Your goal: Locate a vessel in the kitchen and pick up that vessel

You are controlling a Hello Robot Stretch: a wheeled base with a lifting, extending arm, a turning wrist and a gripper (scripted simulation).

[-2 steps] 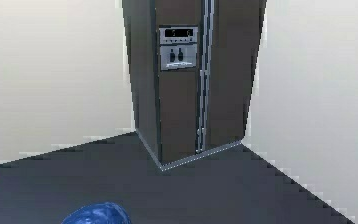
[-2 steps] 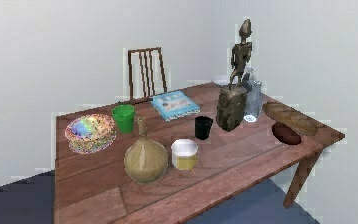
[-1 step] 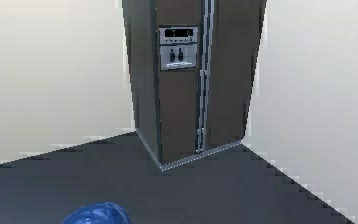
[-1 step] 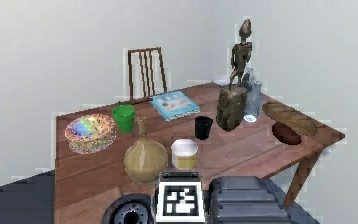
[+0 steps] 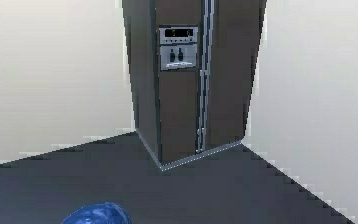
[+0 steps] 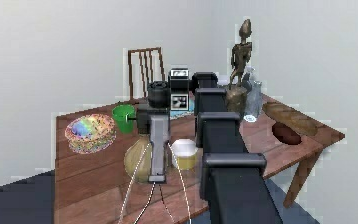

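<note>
Outstretched arm (image 6: 223, 140) with end effector (image 6: 157, 185)

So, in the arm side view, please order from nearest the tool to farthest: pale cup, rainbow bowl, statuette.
1. pale cup, just right of the tool
2. rainbow bowl, farther to the view's left
3. statuette, far back at the view's right

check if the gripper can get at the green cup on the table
Probably yes: the arm reaches out over the table, and the gripper is right beside the green cup, with nothing standing between them.
</note>
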